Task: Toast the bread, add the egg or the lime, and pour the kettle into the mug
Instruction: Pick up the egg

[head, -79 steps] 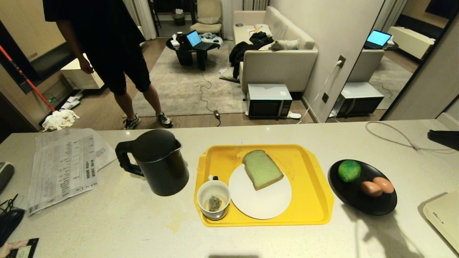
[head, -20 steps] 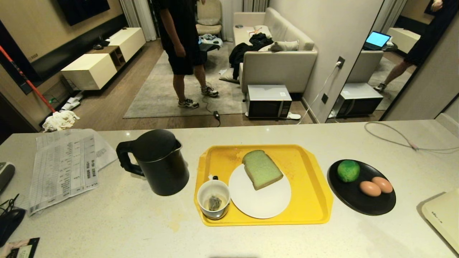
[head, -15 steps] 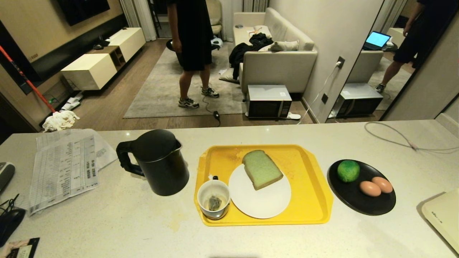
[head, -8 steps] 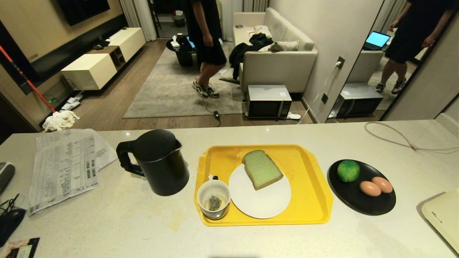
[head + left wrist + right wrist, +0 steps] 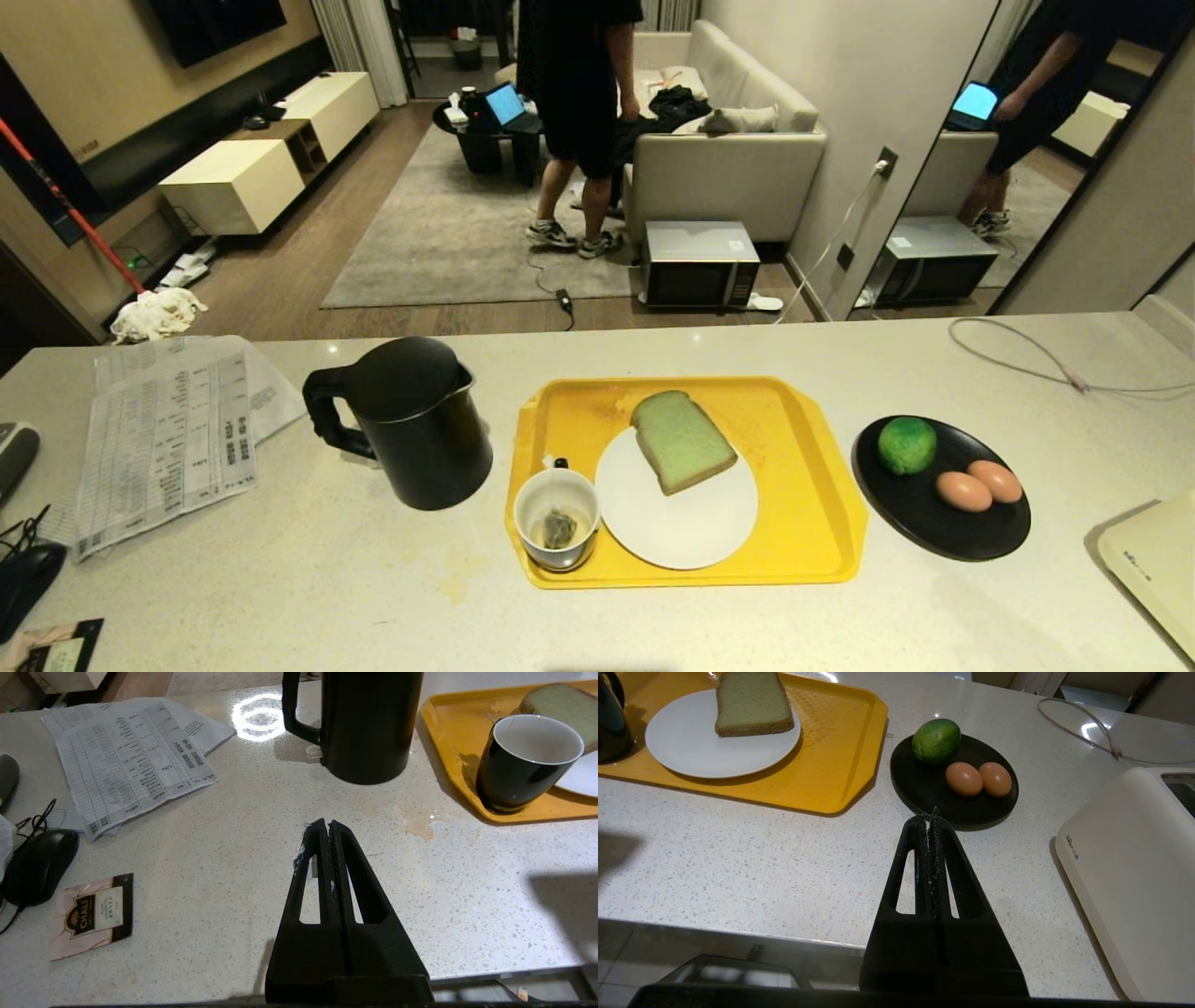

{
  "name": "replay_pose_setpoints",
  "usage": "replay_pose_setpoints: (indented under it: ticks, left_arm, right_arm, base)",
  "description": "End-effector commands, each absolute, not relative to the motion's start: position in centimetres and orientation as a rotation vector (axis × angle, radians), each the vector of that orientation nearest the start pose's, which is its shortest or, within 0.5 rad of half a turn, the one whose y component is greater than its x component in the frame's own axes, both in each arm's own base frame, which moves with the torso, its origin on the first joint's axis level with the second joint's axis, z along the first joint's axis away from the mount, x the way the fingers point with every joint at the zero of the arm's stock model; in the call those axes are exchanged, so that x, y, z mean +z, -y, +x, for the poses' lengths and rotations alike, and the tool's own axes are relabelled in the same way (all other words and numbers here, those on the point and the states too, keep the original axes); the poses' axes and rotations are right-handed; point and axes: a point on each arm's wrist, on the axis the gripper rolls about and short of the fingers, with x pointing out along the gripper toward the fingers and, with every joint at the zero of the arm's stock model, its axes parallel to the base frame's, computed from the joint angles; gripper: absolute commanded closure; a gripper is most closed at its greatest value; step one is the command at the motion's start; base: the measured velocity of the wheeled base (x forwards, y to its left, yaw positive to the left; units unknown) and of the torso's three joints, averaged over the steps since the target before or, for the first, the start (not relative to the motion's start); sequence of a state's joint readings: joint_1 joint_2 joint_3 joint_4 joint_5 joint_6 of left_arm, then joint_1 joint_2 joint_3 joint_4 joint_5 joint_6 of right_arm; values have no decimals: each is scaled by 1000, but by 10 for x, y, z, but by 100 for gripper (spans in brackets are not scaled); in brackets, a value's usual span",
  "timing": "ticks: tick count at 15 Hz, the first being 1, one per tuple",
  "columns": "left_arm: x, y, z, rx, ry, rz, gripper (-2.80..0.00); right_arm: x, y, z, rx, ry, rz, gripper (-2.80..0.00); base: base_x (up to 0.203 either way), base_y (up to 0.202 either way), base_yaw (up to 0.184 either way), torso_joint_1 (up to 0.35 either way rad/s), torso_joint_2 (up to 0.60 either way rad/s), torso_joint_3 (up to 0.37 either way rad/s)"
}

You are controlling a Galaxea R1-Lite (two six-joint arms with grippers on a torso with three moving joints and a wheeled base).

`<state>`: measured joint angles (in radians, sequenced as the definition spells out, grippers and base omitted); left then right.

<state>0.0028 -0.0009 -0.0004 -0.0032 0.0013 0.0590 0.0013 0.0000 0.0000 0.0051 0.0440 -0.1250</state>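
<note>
The green bread (image 5: 682, 440) lies on a white plate (image 5: 686, 523) in a yellow tray (image 5: 803, 504). A mug (image 5: 557, 516) with a tea bag stands at the tray's front left corner. Left of the tray is the black kettle (image 5: 415, 423). The lime (image 5: 906, 444) and two eggs (image 5: 964, 491) rest on a black dish (image 5: 934, 523) to the right. My left gripper (image 5: 325, 823) is shut and empty over the bare counter near its front edge, short of the kettle (image 5: 366, 723) and mug (image 5: 523, 763). My right gripper (image 5: 930, 814) is shut and empty, just short of the dish (image 5: 924, 788) holding the lime (image 5: 936, 740) and eggs (image 5: 964, 779).
A white toaster (image 5: 1139, 868) sits at the counter's right end. Printed papers (image 5: 173, 434), a black mouse (image 5: 39, 865) and a tea sachet (image 5: 91, 914) lie on the left. A cable (image 5: 1036, 359) crosses the far right. A person (image 5: 583, 112) stands in the room beyond the counter.
The person beyond the counter has walked to the right toward the sofa. Nothing on the counter has moved.
</note>
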Motion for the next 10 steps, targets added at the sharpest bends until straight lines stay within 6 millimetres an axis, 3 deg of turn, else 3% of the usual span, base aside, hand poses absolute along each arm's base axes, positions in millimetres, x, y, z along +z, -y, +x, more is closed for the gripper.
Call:
replay_pose_setpoints:
  ticks: [1, 10]
  left_arm:
    - [76, 0, -23, 6, 6, 27, 0]
    - [76, 0, -23, 8, 6, 0, 0]
  right_arm:
    - [74, -1, -22, 47, -8, -126, 0]
    - [74, -1, -23, 47, -6, -126, 0]
  base:
    - [0, 0, 0, 0, 0, 0]
    - [0, 0, 0, 16, -23, -13]
